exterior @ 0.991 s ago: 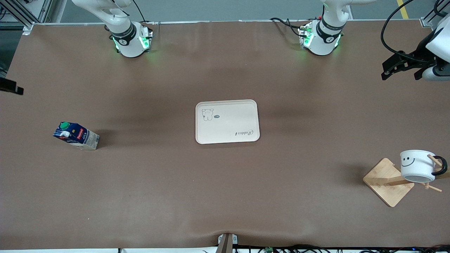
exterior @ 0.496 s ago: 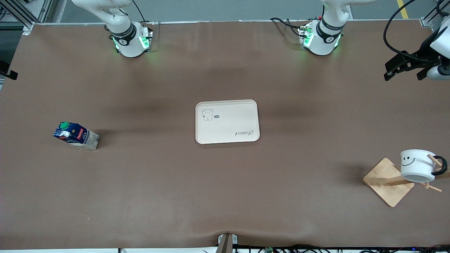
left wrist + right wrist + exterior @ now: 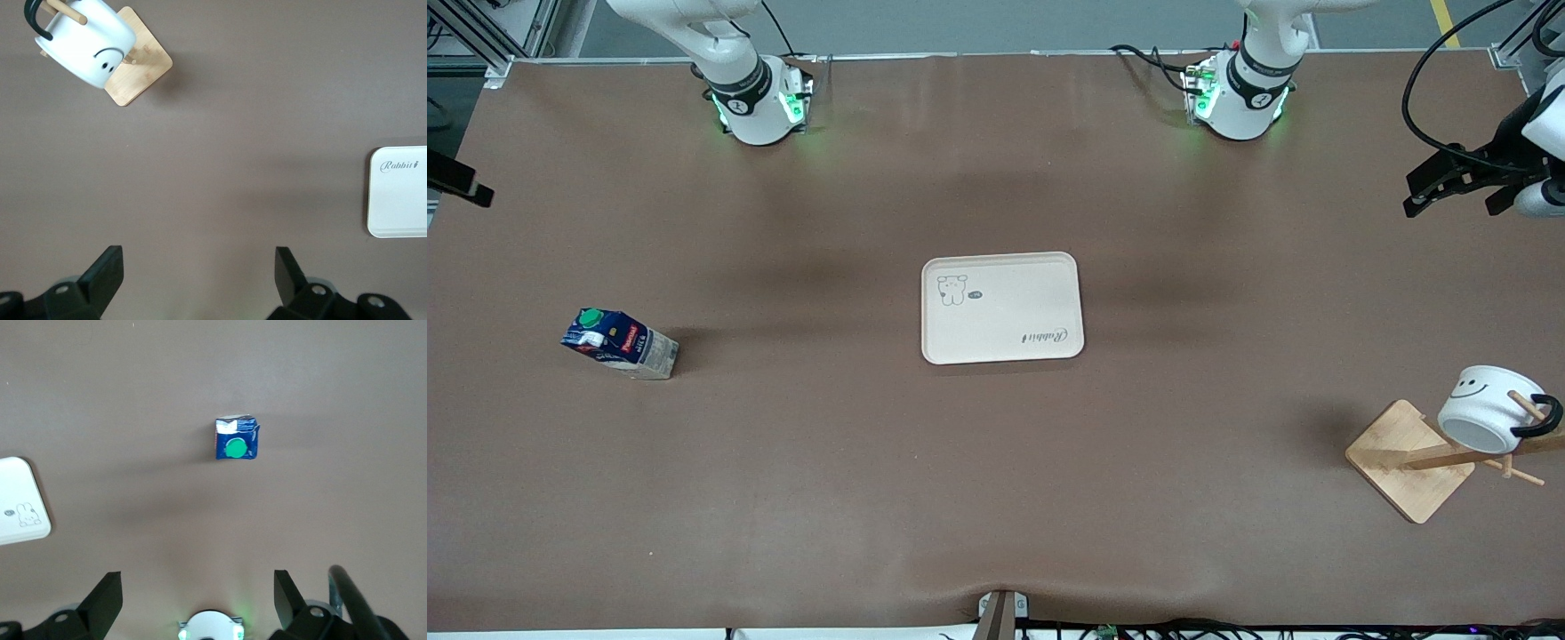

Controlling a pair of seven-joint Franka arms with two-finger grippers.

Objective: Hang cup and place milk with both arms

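Centrally, one cream tray (image 3: 1002, 308) reads "Rabbit" beside a small rabbit drawing. One milk (image 3: 619, 343) stands at the frame's middle-left edge, green cap up. One cup (image 3: 1490, 418) hangs tilted by its handle on the wooden rack (image 3: 1409, 462), lower right. Left gripper (image 3: 199, 273) and right gripper (image 3: 198, 592) hover spread, empty.

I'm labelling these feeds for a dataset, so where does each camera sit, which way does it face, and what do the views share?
Front view: high across the table, facing both arm bases; left gripper in the air at the left arm's end, cup hung on the rack.
Left wrist view: looks down past its open fingers; shares cup, rack, tray.
Right wrist view: looks down past its open fingers at the milk; shares milk, tray.
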